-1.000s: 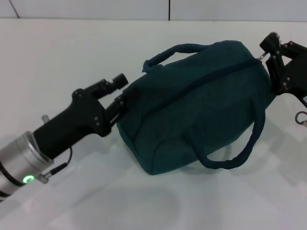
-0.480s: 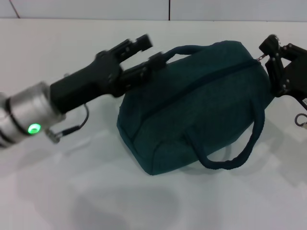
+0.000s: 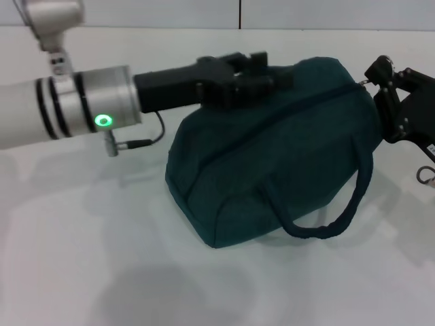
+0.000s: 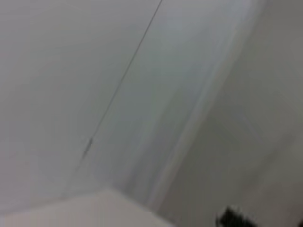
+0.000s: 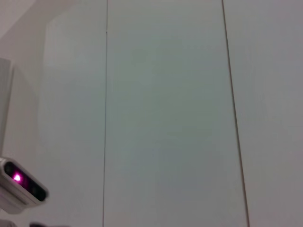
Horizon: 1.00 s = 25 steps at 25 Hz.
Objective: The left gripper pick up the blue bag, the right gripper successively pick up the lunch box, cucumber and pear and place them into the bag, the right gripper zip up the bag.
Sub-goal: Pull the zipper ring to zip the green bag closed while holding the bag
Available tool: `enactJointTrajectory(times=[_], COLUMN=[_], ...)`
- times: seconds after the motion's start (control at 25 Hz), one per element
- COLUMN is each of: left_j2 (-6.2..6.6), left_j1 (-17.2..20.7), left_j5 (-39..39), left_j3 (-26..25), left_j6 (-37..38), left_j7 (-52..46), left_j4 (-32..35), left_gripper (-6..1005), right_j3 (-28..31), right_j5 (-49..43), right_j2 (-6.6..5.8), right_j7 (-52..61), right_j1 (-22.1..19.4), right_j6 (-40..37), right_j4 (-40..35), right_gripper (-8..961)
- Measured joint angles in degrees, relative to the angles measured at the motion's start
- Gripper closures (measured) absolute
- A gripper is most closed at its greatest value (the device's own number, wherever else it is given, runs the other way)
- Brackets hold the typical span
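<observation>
The blue bag lies on its side in the middle of the white table, its zipper line running closed along the top. One loop handle hangs over the front; the far handle is hidden behind the left arm. My left gripper hovers over the bag's upper back edge with its fingers apart, holding nothing. My right gripper is at the bag's right end, shut on the small metal zipper pull. The lunch box, cucumber and pear are out of view. Neither wrist view shows the bag.
A cable hangs under the silver left arm. A small metal ring dangles at the right edge below the right arm. The wrist views show only wall panels, and a small device with a pink light.
My left arm has swung up and to the right, from the bag's left end to over its top back edge. The right gripper and the bag have hardly moved.
</observation>
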Motion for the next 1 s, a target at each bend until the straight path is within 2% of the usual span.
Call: enactJointTrajectory(times=[0.24, 1.0], left_j2=[-1.3, -1.92], left_j1=[-1.1, 0.8], left_j5=[3.7, 3.6], left_j3=[-0.1, 0.3], left_j6=[-3.0, -4.3], left_j7=[-1.2, 5.2], left_j4=[0.6, 0.1], left_gripper=[122, 124], right_j3=[0.0, 0.0], right_j5=[0.1, 0.4], right_j2=[0.0, 0.0], right_j7=[1.4, 3.4], right_j1=[-0.2, -1.3], right_j6=[-0.4, -0.5], right_j4=[0.0, -0.1], right_gripper=[935, 936])
